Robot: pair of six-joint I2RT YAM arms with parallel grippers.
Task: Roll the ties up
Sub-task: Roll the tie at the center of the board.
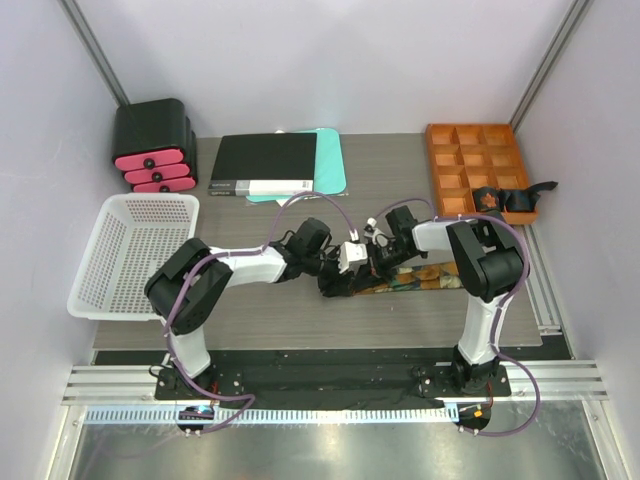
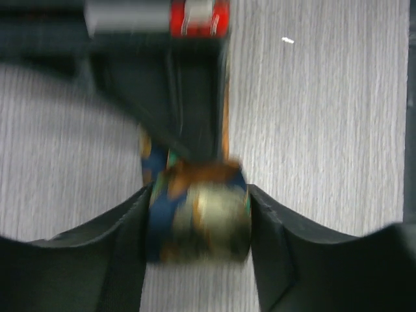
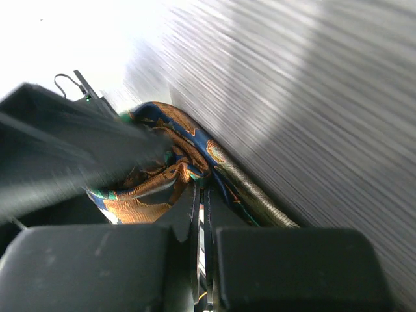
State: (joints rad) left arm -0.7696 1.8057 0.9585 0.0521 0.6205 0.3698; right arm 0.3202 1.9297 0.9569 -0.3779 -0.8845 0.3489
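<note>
Already one rolled tie (image 1: 512, 198) sits in the orange tray (image 1: 468, 128), left hand (image 2: 198, 195) clamps a second roll (image 2: 208, 224), right hand (image 3: 203, 195) closed.

Pale, plain walls (image 1: 300, 60) enclose the grey wood-grain worktop (image 1: 300, 310) on three sides. Slanted metal posts (image 1: 95, 50) mark the back corners. The light is bright and even.

A patterned tie (image 1: 410, 279) lies stretched out flat just in front of the orange tray (image 1: 470, 135). Its left end is wound into a small roll (image 2: 198, 221) of blue, orange and gold. A dark tie (image 1: 515, 197) sits bunched in the tray's near right corner, one end trailing over the rim.
</note>
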